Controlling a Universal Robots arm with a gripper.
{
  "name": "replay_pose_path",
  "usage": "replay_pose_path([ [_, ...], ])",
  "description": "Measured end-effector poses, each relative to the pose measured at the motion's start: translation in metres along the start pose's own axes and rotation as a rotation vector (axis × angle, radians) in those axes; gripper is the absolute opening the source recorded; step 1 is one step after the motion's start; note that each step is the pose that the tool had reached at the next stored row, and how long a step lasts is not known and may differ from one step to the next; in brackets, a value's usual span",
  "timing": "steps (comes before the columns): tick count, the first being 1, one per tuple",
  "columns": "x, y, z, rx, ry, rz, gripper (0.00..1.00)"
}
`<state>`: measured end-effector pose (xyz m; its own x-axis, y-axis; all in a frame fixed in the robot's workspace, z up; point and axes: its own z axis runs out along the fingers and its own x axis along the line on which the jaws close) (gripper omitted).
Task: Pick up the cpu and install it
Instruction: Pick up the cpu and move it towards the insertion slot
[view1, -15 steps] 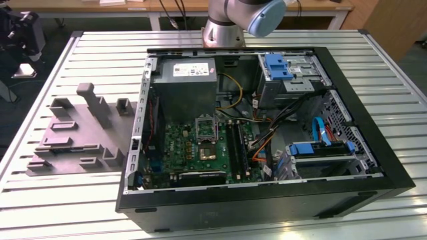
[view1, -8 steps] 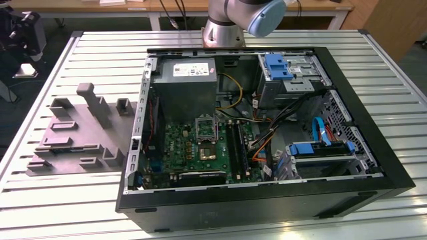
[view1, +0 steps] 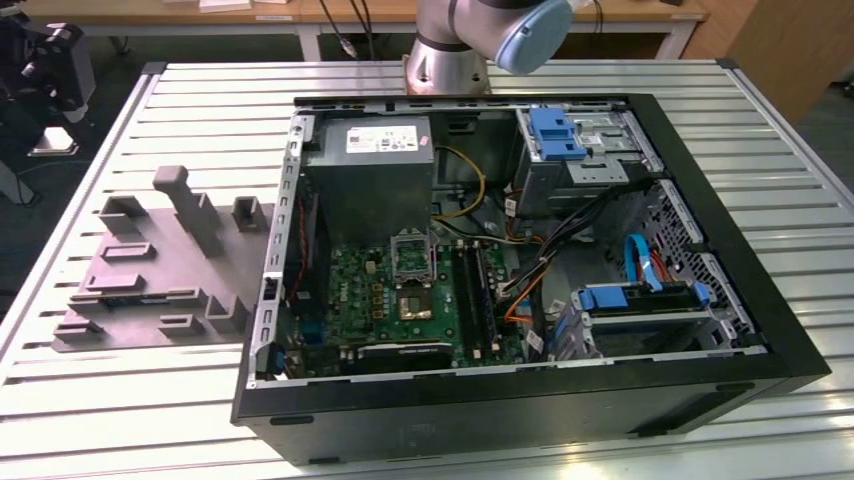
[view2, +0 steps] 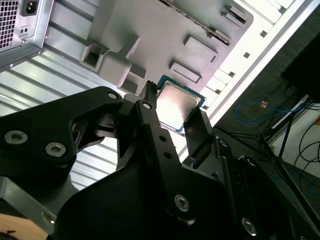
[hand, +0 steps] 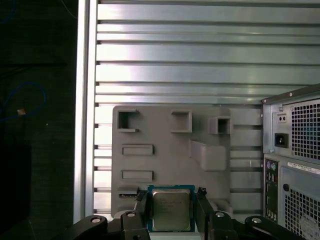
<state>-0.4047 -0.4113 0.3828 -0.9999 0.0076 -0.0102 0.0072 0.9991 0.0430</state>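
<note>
Silvery-beige with a green rim, the cpu (hand: 171, 209) is seen in both wrist views clamped between the fingers (hand: 142, 207) of the hand (hand: 172, 200), with the grey fixture plate (hand: 170, 150) behind it on the slatted bench (hand: 200, 60). The computer case (hand: 295, 165) is shown from the rear by the first wrist view, whereas its interior, with the socket (view1: 411, 250) on the motherboard (view1: 387, 300), is shown by the exterior view.

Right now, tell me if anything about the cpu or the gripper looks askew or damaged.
Nothing stands out. In both wrist views the cpu sits square between the fingers of the gripper, one on each opposite edge, with no visible tilt or chipping. The grey fixture beyond it lies flat on the slatted table.
</note>
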Motion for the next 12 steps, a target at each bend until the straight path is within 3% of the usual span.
replay_pose_path([
  [12,-0.0033,0.0000,0.0001,0.0000,0.0000,0.000,0.47],
])
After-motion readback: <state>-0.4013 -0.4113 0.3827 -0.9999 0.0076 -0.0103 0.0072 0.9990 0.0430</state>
